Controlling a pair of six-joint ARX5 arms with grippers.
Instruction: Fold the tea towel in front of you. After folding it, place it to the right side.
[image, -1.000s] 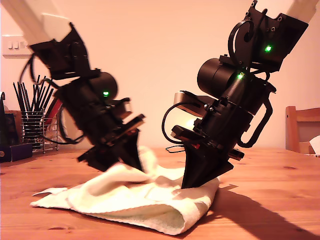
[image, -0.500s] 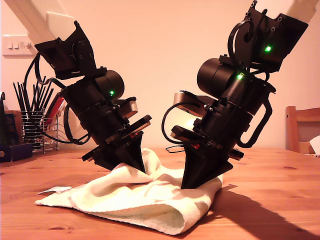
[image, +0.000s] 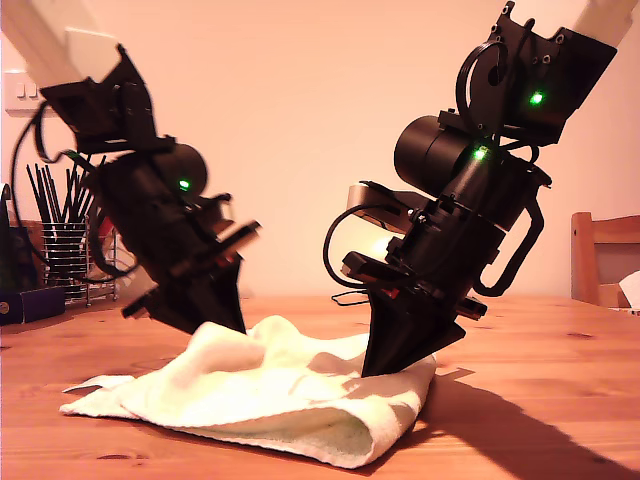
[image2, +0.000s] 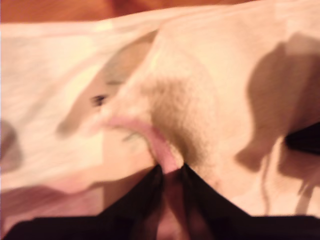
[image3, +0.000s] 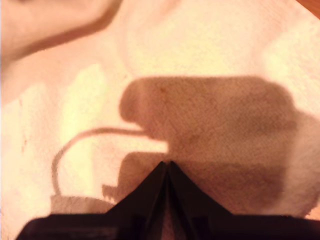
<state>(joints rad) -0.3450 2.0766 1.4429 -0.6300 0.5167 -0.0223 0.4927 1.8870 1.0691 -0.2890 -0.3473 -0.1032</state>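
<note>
Lying rumpled on the wooden table (image: 540, 400), the tea towel (image: 270, 400) is only partly folded: a rounded fold faces the camera, but the upper layer is bunched and uneven. My first gripper (image2: 170, 170) is pinched shut on a raised ridge of the cloth, toward the exterior view's left. My second gripper (image3: 167, 167) has its tips together and pressed onto the flat cloth; whether it holds any I cannot tell. I judge the fold unfinished, with the move aside undone. Beyond stand a utensil rack (image: 62, 250) and a chair (image: 603, 255).
</note>
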